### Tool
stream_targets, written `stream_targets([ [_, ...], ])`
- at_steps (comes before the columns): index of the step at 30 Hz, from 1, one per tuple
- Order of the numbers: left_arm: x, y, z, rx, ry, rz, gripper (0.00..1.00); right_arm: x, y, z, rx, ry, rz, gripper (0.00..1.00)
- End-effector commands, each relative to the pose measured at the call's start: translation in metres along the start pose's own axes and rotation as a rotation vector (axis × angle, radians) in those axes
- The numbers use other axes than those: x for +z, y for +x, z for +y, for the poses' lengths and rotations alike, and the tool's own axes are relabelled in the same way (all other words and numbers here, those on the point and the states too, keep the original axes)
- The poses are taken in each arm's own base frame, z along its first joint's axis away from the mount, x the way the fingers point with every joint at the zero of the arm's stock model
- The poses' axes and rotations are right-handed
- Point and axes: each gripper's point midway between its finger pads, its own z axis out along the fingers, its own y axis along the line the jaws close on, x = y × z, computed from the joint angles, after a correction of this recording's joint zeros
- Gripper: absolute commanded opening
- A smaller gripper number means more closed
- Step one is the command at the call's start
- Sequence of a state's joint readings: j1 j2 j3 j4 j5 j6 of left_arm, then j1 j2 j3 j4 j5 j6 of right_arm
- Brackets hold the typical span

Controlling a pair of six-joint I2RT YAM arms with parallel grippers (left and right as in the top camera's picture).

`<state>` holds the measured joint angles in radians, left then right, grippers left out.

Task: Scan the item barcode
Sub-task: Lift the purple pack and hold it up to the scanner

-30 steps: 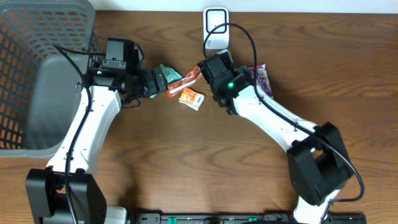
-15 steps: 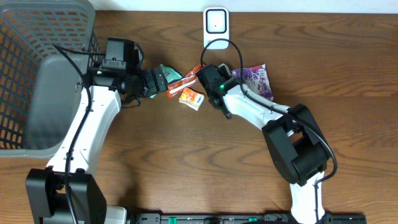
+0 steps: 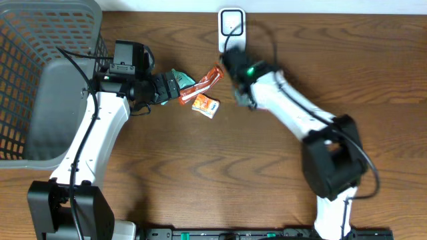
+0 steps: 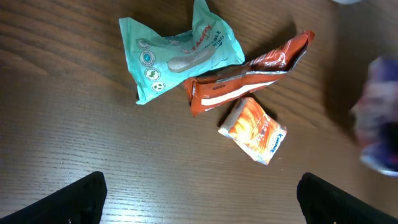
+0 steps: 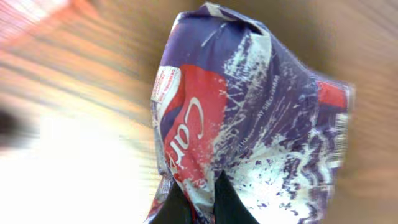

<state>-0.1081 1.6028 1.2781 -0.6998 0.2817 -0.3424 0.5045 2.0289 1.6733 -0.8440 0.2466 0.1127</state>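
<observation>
My right gripper [image 5: 199, 184] is shut on a purple and red snack packet [image 5: 249, 106], pinching its lower edge between the two dark fingers. In the overhead view the right arm [image 3: 280, 100] is blurred, its wrist just below the white scanner [image 3: 231, 25] at the table's back edge; the packet is hidden under it there. In the left wrist view the packet is a purple blur [image 4: 380, 118] at the right. My left gripper [image 4: 202, 199] is open and holds nothing, hovering near a teal packet [image 4: 180, 53].
A red-orange wrapper [image 4: 249, 71] and a small orange packet [image 4: 254, 129] lie beside the teal packet, between the two arms. A grey mesh basket [image 3: 27, 53] stands at the far left. A black cable runs along the right arm.
The right gripper has shut on the purple packet and lifted it off the table, swinging toward the scanner. The left arm has stayed still.
</observation>
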Motion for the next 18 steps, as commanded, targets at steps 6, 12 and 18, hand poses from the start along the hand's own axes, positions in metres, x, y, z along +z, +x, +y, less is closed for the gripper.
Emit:
stream_targets([
  [6,-0.003,-0.002,0.001,0.001,-0.004,-0.010,0.98,-0.093,-0.043,-0.010,0.266,-0.755,-0.117,0.01],
  [12,-0.003,-0.002,0.001,0.001,-0.004,-0.010,0.98,-0.080,-0.016,-0.043,0.455,-1.110,-0.063,0.01],
  [18,-0.003,-0.002,0.001,0.001,-0.004,-0.010,0.98,-0.024,0.035,-0.084,0.656,-1.054,0.024,0.01],
])
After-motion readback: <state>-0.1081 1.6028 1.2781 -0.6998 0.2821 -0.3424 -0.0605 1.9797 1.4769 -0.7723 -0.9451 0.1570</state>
